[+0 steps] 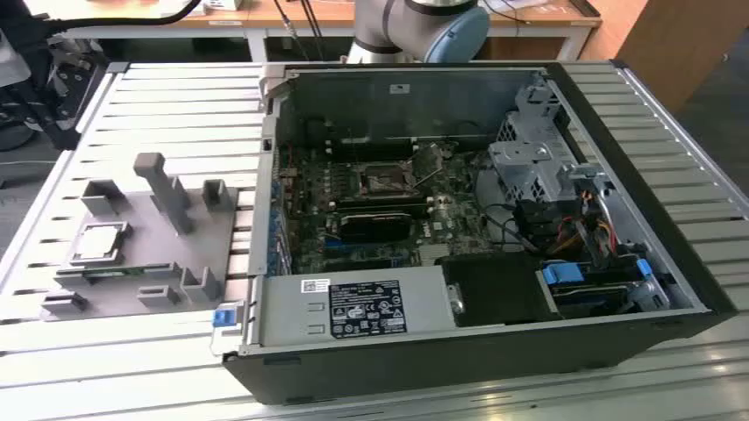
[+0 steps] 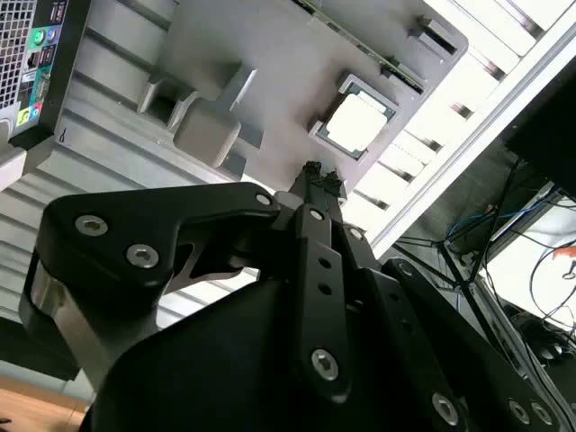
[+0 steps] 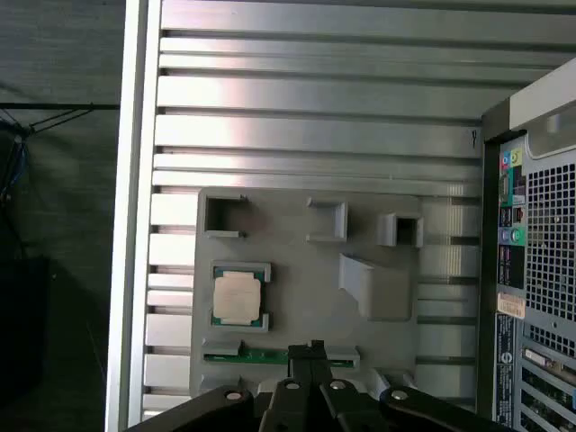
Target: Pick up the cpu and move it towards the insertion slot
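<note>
The cpu [image 1: 100,241] is a small silvery square chip lying flat in a shallow pocket of the grey fixture plate [image 1: 164,263], at the exterior view's left. It also appears in both wrist views, cpu [image 2: 360,121] and cpu [image 3: 238,295]. The insertion slot [image 1: 384,181] is the dark square socket with a metal frame and wire lever on the green board inside the open computer case. My gripper [image 2: 319,173] hangs high above the fixture plate, a little off to the side of the cpu. Its black gripper [image 3: 312,347] fingers are shut together with nothing between them.
Grey posts [image 1: 158,189] and blocks stand up from the fixture plate near the cpu. The open case [image 1: 655,289] holds a black card [image 1: 374,224], a power supply [image 1: 351,307] and cables. The slatted metal table [image 3: 315,108] ends at an edge [image 3: 135,225] close to the plate.
</note>
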Motion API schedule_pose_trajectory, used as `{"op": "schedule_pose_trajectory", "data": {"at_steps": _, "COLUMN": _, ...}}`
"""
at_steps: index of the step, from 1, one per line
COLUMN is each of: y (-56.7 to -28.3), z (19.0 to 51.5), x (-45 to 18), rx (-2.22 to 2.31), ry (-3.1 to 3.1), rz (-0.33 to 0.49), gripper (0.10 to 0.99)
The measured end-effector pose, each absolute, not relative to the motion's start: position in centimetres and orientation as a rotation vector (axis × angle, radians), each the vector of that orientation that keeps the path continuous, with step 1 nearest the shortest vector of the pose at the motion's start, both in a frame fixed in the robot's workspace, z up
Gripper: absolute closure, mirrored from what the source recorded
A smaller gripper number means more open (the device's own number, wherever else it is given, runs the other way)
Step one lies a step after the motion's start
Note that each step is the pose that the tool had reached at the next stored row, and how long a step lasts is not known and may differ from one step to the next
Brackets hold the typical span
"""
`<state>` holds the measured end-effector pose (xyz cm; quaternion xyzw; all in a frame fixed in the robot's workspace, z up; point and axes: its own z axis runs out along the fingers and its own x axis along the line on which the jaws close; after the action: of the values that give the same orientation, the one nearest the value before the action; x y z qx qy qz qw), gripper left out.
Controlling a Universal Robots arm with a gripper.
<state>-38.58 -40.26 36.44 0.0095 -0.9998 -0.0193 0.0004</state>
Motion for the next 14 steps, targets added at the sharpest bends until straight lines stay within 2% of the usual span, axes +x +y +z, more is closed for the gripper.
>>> {"op": "schedule_pose_trajectory", "data": {"at_steps": 14, "y": -40.27, "z": 36.44, "x": -38.66, "rx": 0.03, "ry": -3.14, "rz": -0.061, "gripper": 0.98}}
